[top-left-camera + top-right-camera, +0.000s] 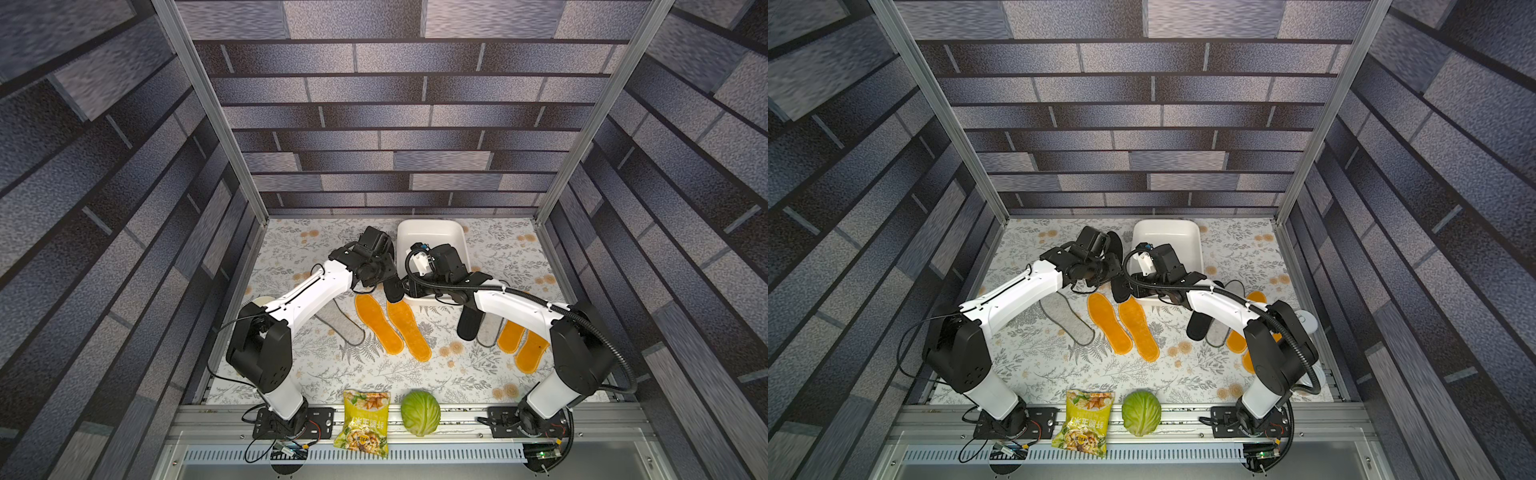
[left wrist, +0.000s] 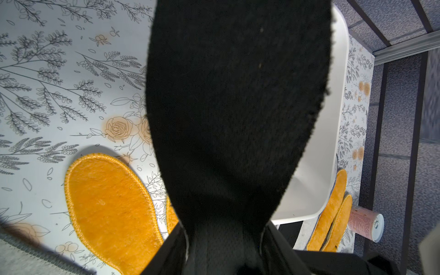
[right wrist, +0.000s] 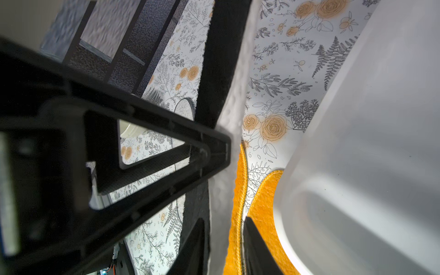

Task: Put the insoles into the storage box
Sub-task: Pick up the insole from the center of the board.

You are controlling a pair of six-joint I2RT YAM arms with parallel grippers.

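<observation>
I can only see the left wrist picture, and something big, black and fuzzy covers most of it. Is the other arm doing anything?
Observer: Yes. The right claw sits astride that same black insole, seen edge-on.
Operator: Is anything in the white tub yet?
Observer: In both top views the storage box shows bare white wherever the right arm doesn't cover it.
Operator: Anything else lying about that I miss?
Observer: A cabbage and a snack bag sit at the front edge of the table.
</observation>
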